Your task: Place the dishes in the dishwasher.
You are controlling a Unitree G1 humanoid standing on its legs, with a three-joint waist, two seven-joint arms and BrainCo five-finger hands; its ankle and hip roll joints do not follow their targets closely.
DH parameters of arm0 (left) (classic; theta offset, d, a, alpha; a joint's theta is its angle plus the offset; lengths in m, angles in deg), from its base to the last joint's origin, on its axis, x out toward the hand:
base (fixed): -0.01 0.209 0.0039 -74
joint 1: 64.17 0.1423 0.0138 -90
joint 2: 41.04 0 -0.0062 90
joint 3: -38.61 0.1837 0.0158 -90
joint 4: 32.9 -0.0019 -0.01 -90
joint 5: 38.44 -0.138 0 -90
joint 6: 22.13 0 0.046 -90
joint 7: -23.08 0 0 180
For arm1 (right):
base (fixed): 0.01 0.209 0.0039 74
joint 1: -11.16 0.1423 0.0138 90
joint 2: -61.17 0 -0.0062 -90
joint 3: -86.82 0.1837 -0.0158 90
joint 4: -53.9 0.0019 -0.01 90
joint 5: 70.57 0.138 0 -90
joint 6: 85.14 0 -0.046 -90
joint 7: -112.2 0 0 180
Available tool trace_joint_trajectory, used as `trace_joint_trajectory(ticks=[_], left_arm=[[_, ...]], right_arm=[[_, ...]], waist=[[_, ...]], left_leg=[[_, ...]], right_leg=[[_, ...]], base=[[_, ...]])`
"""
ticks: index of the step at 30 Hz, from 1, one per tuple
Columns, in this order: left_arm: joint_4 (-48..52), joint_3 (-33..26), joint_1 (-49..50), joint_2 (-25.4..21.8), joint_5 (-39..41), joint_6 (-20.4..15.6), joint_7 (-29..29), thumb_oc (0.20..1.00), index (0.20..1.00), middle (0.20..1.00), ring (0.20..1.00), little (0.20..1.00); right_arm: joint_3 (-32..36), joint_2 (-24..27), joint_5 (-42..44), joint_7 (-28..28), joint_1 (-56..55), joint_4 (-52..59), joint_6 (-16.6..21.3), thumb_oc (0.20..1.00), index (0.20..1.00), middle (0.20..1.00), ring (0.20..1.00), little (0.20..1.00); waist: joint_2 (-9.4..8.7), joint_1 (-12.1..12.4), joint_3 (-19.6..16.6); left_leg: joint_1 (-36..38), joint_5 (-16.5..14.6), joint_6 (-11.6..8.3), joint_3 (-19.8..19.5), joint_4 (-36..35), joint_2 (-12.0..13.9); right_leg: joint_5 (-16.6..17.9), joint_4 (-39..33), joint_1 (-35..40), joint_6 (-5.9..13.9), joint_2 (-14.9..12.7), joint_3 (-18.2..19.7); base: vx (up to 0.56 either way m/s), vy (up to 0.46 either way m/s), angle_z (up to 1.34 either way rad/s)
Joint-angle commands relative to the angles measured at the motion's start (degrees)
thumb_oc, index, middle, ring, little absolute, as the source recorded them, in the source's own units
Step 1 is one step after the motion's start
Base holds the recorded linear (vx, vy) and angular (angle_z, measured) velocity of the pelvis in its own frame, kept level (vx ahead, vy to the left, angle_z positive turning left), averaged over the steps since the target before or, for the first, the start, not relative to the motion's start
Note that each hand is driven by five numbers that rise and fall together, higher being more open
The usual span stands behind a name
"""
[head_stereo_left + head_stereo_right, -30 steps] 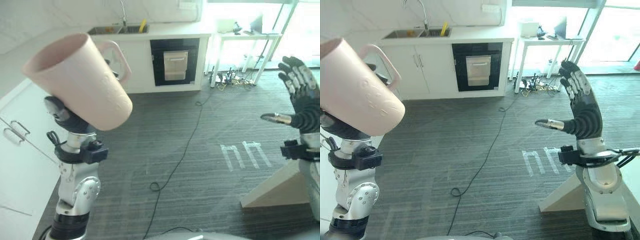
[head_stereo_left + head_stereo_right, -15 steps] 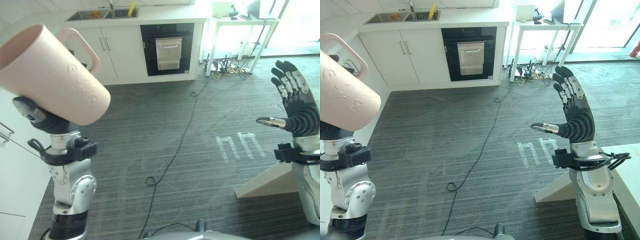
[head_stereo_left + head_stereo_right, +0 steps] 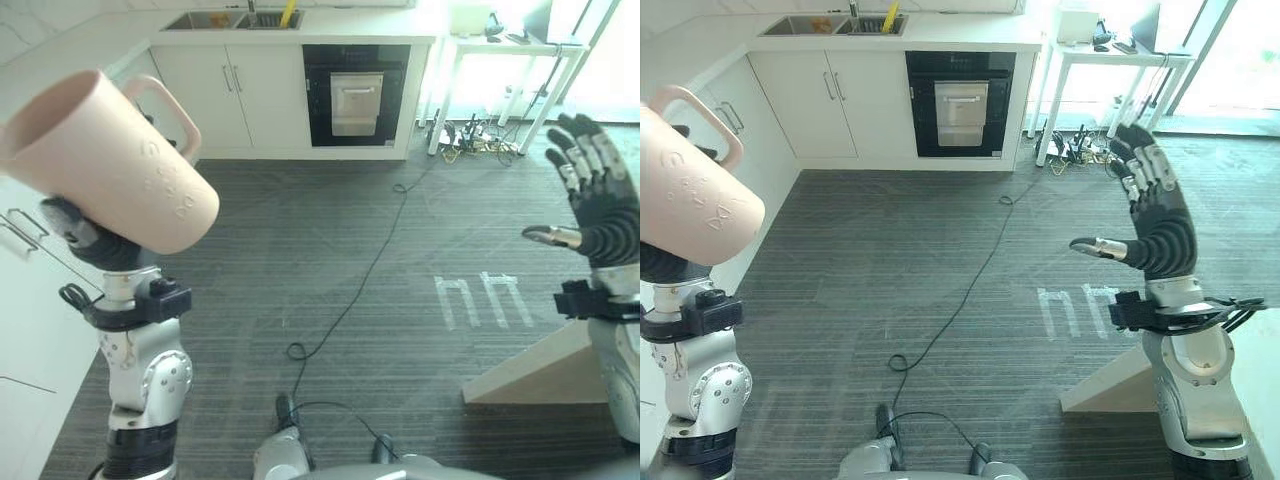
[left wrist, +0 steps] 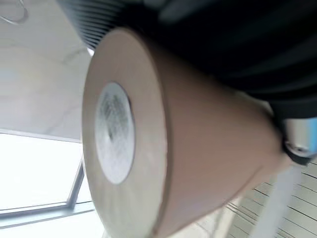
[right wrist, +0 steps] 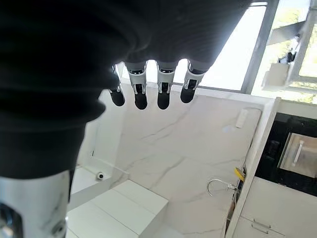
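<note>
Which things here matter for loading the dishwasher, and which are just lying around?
For the job:
pink mug, held up in the left hand
right hand, open and empty

Lying about:
white side table
yellow item by the sink
side panel of the table by the right arm

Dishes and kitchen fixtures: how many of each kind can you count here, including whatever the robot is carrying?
Pink mugs: 1, the mug, held up by the left robot hand
Built-in dishwashers: 1, the dishwasher
Sinks: 1, the sink
White side tables: 1, the table
Total: 4
The right robot hand is open and holds nothing.
</note>
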Motion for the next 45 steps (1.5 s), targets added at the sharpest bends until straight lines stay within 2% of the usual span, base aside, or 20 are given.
trace_joint_trajectory(ticks=[1, 3, 5, 6, 8, 9, 13, 14, 15, 17, 20, 24, 27, 28, 29, 30, 33, 37, 40, 45], left_arm=[[9.09, -0.24, 1.27, -3.17, 0.57, -1.42, -0.45, 0.200, 0.200, 0.200, 0.200, 0.200], [8.47, -0.78, 0.09, -3.91, 2.39, 0.60, 1.56, 0.200, 0.200, 0.200, 0.200, 0.200], [9.06, -0.27, -0.67, -3.25, 1.98, 2.65, 2.74, 0.200, 0.200, 0.200, 0.200, 0.200], [9.03, -0.01, -1.06, -3.13, 1.79, 3.22, 3.59, 0.200, 0.200, 0.200, 0.200, 0.200], [8.83, 0.26, -1.29, -3.15, 1.52, 3.27, 3.94, 0.200, 0.200, 0.200, 0.200, 0.200], [8.17, 1.12, -1.72, -3.24, 0.34, 3.10, 4.10, 0.200, 0.200, 0.200, 0.200, 0.200], [7.36, 1.57, -3.66, -4.90, 1.89, 3.38, 3.03, 0.200, 0.200, 0.200, 0.200, 0.200], [7.10, 1.70, -4.08, -5.08, 2.20, 3.38, 3.26, 0.200, 0.200, 0.200, 0.200, 0.200], [7.53, 2.13, -3.63, -4.62, 1.99, 2.94, 3.93, 0.200, 0.200, 0.200, 0.200, 0.200], [7.66, 2.85, -3.43, -4.03, 0.75, 2.47, 3.27, 0.200, 0.200, 0.200, 0.200, 0.200], [7.90, 3.33, -2.95, -4.63, -0.31, 1.09, 2.30, 0.200, 0.200, 0.200, 0.200, 0.200], [8.04, 1.71, -2.62, -5.50, 0.41, 0.06, 2.40, 0.200, 0.200, 0.200, 0.200, 0.200], [9.05, 0.36, -0.50, -3.80, -0.86, 0.74, 0.49, 0.200, 0.200, 0.200, 0.200, 0.200], [9.35, 0.12, 0.56, -3.05, -1.67, 0.55, 0.41, 0.200, 0.200, 0.200, 0.200, 0.200], [8.93, -0.30, 1.42, -2.65, -0.84, 0.61, 1.59, 0.200, 0.200, 0.200, 0.200, 0.200], [8.51, -0.47, 1.32, -2.74, -0.26, 0.79, 2.26, 0.200, 0.200, 0.200, 0.200, 0.200], [8.29, -0.91, 2.64, -2.69, -0.45, 0.65, 3.50, 0.200, 0.200, 0.200, 0.200, 0.200], [7.50, 0.45, 2.91, -3.62, -0.76, -1.60, 1.19, 0.200, 0.200, 0.200, 0.200, 0.200], [6.73, 1.23, 1.75, -3.30, -0.19, -2.31, 2.18, 0.200, 0.200, 0.200, 0.200, 0.200], [6.65, -0.12, -0.92, -4.46, -0.02, -1.75, 1.98, 0.200, 0.200, 0.200, 0.200, 0.200]], right_arm=[[2.72, 2.22, 0.26, 1.31, 2.55, 3.05, 4.02, 1.000, 1.000, 1.000, 1.000, 1.000], [4.98, 1.19, 1.43, 1.01, 0.09, 3.06, 5.37, 1.000, 1.000, 1.000, 1.000, 1.000], [5.96, -0.56, 1.01, 0.82, -1.25, 4.16, 4.23, 1.000, 1.000, 1.000, 1.000, 1.000], [6.10, -1.36, 0.23, 0.67, -1.79, 4.35, 4.36, 1.000, 1.000, 1.000, 1.000, 1.000], [5.95, -1.77, -0.27, 0.86, -2.21, 4.71, 4.51, 1.000, 1.000, 1.000, 1.000, 1.000], [4.87, -3.23, -1.88, 0.91, -2.17, 4.58, 4.69, 1.000, 1.000, 1.000, 1.000, 1.000], [4.50, -1.58, -2.18, 2.00, -2.20, 3.40, 5.14, 1.000, 1.000, 1.000, 1.000, 1.000], [4.70, -1.23, -1.98, 2.27, -2.32, 3.07, 5.49, 1.000, 1.000, 1.000, 1.000, 1.000], [6.05, -0.40, -0.40, 2.35, -3.58, 2.69, 7.25, 1.000, 1.000, 1.000, 1.000, 1.000], [7.04, -0.12, 0.55, 1.58, -4.35, 2.35, 8.40, 1.000, 1.000, 1.000, 1.000, 1.000], [7.15, -0.29, 1.02, 1.09, -3.79, 2.70, 8.01, 1.000, 1.000, 1.000, 1.000, 1.000], [5.88, 1.75, 0.97, 2.53, 0.71, 1.32, 5.71, 1.000, 1.000, 1.000, 1.000, 1.000], [6.69, 3.48, 3.06, -0.58, 0.09, 3.99, 2.37, 1.000, 1.000, 1.000, 1.000, 1.000], [6.95, 3.87, 3.70, -2.34, -0.46, 4.05, 2.74, 1.000, 1.000, 1.000, 1.000, 1.000], [7.50, 3.92, 3.37, -3.18, -0.91, 3.66, 2.70, 1.000, 1.000, 1.000, 1.000, 1.000], [7.59, 3.83, 3.17, -2.94, -0.82, 3.54, 2.52, 1.000, 1.000, 1.000, 1.000, 1.000], [6.03, 4.36, 3.94, -2.28, 0.32, 2.87, 3.02, 1.000, 1.000, 1.000, 1.000, 1.000], [2.09, 3.19, 0.48, -1.51, 1.82, 2.92, 3.34, 1.000, 1.000, 1.000, 1.000, 1.000], [2.30, 4.02, 0.15, -0.39, 1.69, 3.42, 3.11, 1.000, 1.000, 1.000, 1.000, 1.000], [6.50, 3.58, 3.10, -2.64, -0.98, 4.09, 4.89, 1.000, 1.000, 1.000, 1.000, 1.000]], waist=[[-0.80, 4.43, -2.55], [-2.24, 4.75, -3.11], [-3.77, 4.93, -4.00], [-2.66, 4.43, -4.30], [-1.64, 4.06, -4.26], [0.63, 2.02, -3.66], [0.11, 0.10, -3.55], [0.03, -0.55, -3.42], [-0.28, -3.01, -2.65], [1.03, -5.08, -1.99], [1.70, -5.17, -0.97], [0.59, -4.61, -4.26], [1.02, -4.76, -6.26], [-0.91, -3.91, -5.39], [-2.70, -2.24, -3.49], [-3.04, -1.92, -3.11], [-2.54, -0.51, -2.29], [0.23, 0.70, -2.73], [0.38, 0.74, -3.56], [-0.43, 0.10, -5.73]], left_leg=[[-1.69, 10.50, 1.64, -1.38, 0.19, -2.54], [-1.55, 8.64, 3.87, 0.90, 3.08, -4.73], [1.77, 7.13, 6.07, 0.06, 2.82, -8.24], [4.41, 6.78, 6.86, -0.31, 1.81, -8.54], [6.20, 6.49, 7.44, -0.66, 0.95, -8.61], [11.43, 4.28, 8.37, -1.26, 0.13, -8.90], [13.86, 2.48, 8.40, -3.36, 0.13, -10.53], [14.35, 2.01, 8.16, -4.00, 0.13, -10.51], [16.58, -0.20, 7.30, -4.81, 0.13, -9.98], [18.41, -1.47, 7.08, -6.01, 0.13, -9.18], [21.11, -3.81, 7.31, -4.93, 0.13, -8.60], [28.06, -7.10, 6.07, -1.53, 1.38, -6.70], [22.77, 11.18, -1.81, -0.82, 26.35, -0.51], [16.92, 12.93, -2.62, -0.45, 36.79, -0.73], [5.93, 10.10, -1.18, -1.25, 47.82, 0.02], [3.02, 9.21, -0.45, -1.49, 49.36, 0.21], [1.31, 6.44, 1.33, 0.67, 36.49, -1.61], [4.02, 12.07, 0.57, 0.58, 2.17, -1.74], [2.14, 14.43, -1.21, 2.31, 0.13, 0.27], [6.75, 7.42, 2.41, 2.92, 0.13, -3.92]], right_leg=[[-6.12, 1.75, 13.27, 4.03, 0.22, 4.58], [-5.97, 6.82, 14.49, 6.69, -3.16, 3.20], [6.03, 20.72, 11.51, 9.40, -7.84, 1.24], [10.79, 27.46, 8.74, 9.58, -8.35, 1.07], [11.73, 33.62, 5.97, 9.56, -8.16, 1.67], [10.68, 42.40, -4.62, 7.72, -6.70, 2.52], [5.68, 26.88, -9.85, 6.35, -3.29, -1.17], [5.82, 22.22, -9.49, 6.30, -2.97, -2.24], [8.72, 6.37, -11.23, 7.20, -3.02, -2.29], [11.50, -1.02, -15.73, 8.21, -2.80, 0.94], [12.52, -1.02, -20.98, 8.75, -4.76, -1.52], [14.78, -0.83, -14.21, 8.33, -4.14, -4.10], [10.53, -1.02, -7.66, 2.00, 2.01, -3.03], [8.81, -1.02, -4.50, 0.28, 1.93, -0.90], [7.95, -1.02, -1.04, -1.01, 1.63, 0.65], [7.71, -1.02, -0.59, -1.09, 1.63, 0.59], [5.59, -1.02, 1.22, -0.25, 2.80, 1.59], [3.41, -1.02, 3.33, 2.38, 3.03, 4.01], [1.36, -1.02, 7.15, 3.30, 1.64, 2.36], [2.80, 1.97, 9.25, 6.83, -3.19, 0.93]], base=[[0.62, 0.391, -0.75], [0.62, 0.396, -0.68], [0.52, 0.379, -0.21], [0.39, 0.318, -0.07], [0.37, 0.290, 0.08], [0.41, 0.276, 0.38], [0.43, 0.086, -0.06], [0.61, -0.168, 0.42], [0.53, -0.165, 0.58], [0.61, -0.189, 0.86], [0.52, -0.213, 0.59], [0.77, -0.385, -0.11], [0.88, -0.632, -0.39], [0.65, -0.573, -0.96], [0.48, -0.391, -1.06], [0.39, -0.195, -1.21], [0.37, 0.050, -0.81], [0.50, 0.256, -1.01], [0.41, 0.252, -0.55], [0.43, 0.353, -0.05]])
